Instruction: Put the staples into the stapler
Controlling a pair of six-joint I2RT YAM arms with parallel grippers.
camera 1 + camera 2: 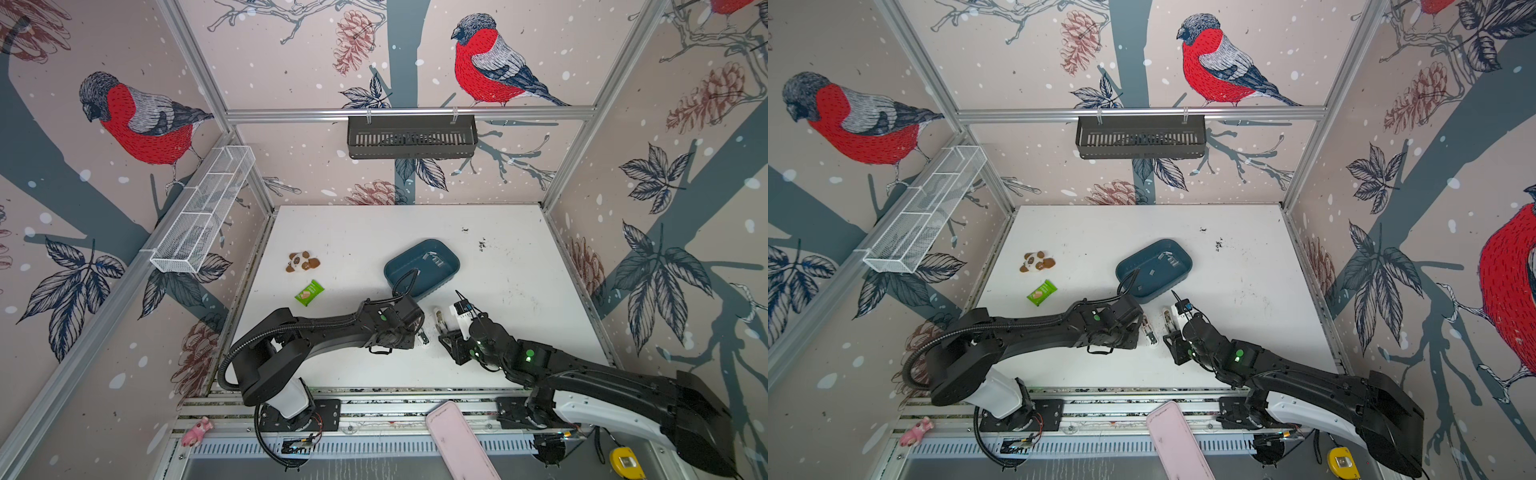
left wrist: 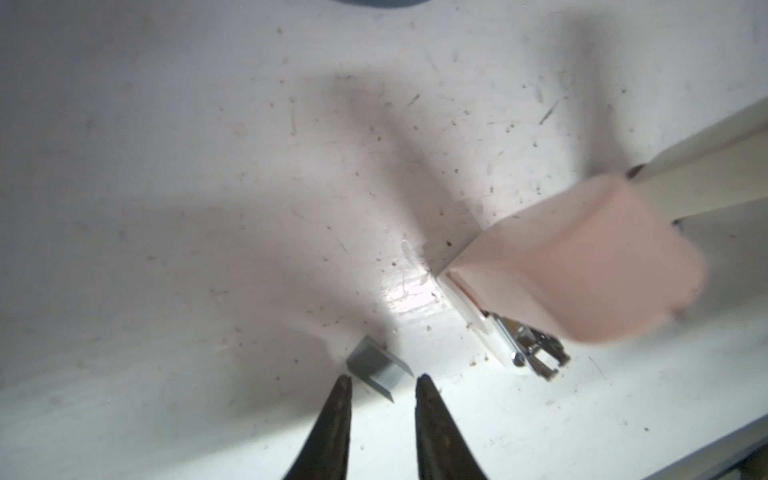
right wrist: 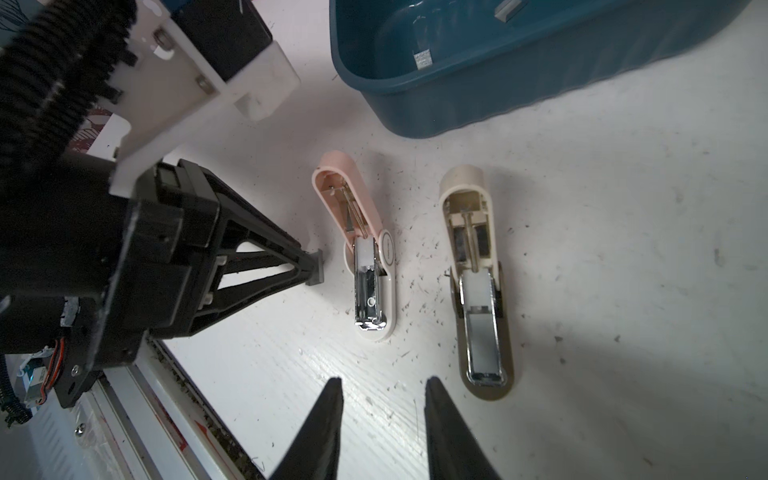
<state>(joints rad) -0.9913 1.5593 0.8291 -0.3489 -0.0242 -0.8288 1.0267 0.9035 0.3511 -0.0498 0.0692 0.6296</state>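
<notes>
A short grey strip of staples (image 2: pixel 376 368) lies on the white table just at the tips of my left gripper (image 2: pixel 384 380). Its jaws stand apart on either side of the strip, open. The right wrist view shows the same strip (image 3: pixel 317 268) at the left gripper's tips. Beside it the pink stapler (image 3: pixel 365 232) lies swung open, its metal channel bare. A cream stapler (image 3: pixel 478 257) lies open next to it. My right gripper (image 3: pixel 383 380) hovers open and empty near the staplers' front ends. More staples (image 1: pixel 434 259) lie in the blue tray (image 1: pixel 419 286).
A panda toy (image 1: pixel 302 262) and a green packet (image 1: pixel 309 292) lie on the left of the table. A pink case (image 1: pixel 457 440) rests on the front rail, a yellow tape measure (image 1: pixel 625 461) at the right. A black basket (image 1: pixel 411 137) and a white wire rack (image 1: pixel 203 212) hang on the walls.
</notes>
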